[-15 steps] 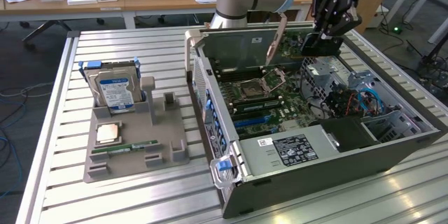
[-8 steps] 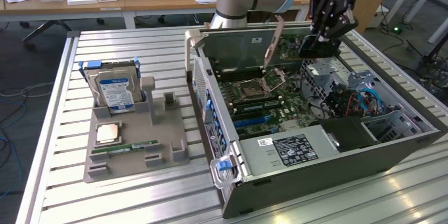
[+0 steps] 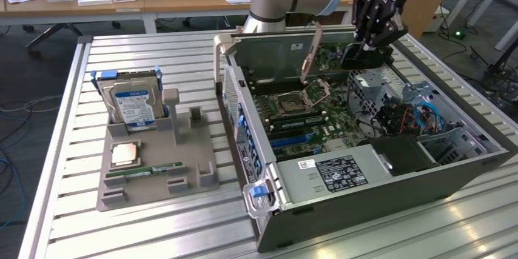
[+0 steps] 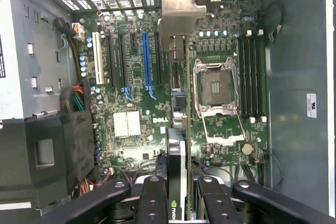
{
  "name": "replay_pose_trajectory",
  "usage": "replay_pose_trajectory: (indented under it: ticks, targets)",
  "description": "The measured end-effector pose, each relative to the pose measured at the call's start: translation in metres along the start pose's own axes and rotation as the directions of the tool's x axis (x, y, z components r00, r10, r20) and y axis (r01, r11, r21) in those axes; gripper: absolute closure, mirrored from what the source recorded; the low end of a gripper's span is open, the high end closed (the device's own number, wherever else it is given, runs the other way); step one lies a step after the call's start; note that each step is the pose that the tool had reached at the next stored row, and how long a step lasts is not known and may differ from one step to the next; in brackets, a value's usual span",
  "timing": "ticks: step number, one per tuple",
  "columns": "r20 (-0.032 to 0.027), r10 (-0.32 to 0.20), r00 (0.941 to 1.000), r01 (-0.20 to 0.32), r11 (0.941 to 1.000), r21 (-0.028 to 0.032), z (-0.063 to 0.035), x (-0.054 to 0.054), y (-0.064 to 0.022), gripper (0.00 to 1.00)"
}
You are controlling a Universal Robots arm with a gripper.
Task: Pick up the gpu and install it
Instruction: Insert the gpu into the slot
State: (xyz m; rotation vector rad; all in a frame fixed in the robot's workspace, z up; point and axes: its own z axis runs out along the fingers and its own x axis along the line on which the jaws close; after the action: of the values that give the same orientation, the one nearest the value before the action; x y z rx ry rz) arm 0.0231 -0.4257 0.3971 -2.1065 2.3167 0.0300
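The gpu hangs edge-on over the motherboard inside the open computer case. Its green board and black face run away from the wrist to the silver end bracket, which sits near the rear slot openings. My gripper is shut on the card's near end, black fingers on either side of it. In the exterior view the gripper is above the case's far side, with the gpu and its slanted bracket clear of the board. A blue expansion slot lies just beside the card's line.
The CPU socket with its raised latch frame lies beside the card. A grey parts stand on the slatted table holds a blue-labelled hard drive, a CPU chip and a RAM stick. The power supply fills the case's near end.
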Motion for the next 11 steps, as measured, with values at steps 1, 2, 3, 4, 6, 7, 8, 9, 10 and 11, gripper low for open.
replay_pose_trajectory:
  ticks: [1,2,3,4,6,7,8,9,10,11]
  targets:
    - [0.0001,0.0,1.0,0.0,1.0,0.0005,0.0004,0.0001,0.0014,0.73]
    - [0.0002,0.0,1.0,0.0,1.0,0.0011,0.0008,0.0003,0.0028,0.73]
    - [0.0002,0.0,1.0,0.0,1.0,0.0017,0.0012,0.0004,0.004,0.73]
    - [0.0001,0.0,1.0,0.0,1.0,0.0021,0.0017,0.0005,0.0051,0.73]
    - [0.0003,0.0,1.0,0.0,1.0,0.0028,0.003,0.0007,0.0072,0.73]
    - [0.0003,0.0,1.0,0.0,1.0,0.003,0.0035,0.0008,0.0078,0.73]
    - [0.0002,0.0,1.0,0.0,1.0,0.003,0.0036,0.0008,0.0078,0.73]
    - [0.0002,0.0,1.0,0.0,1.0,0.0029,0.0036,0.0008,0.0078,0.73]
    - [0.0001,0.0,1.0,0.0,1.0,0.003,0.0036,0.0008,0.0078,0.73]
    - [0.0002,0.0,1.0,0.0,1.0,0.003,0.0036,0.0008,0.0078,0.73]
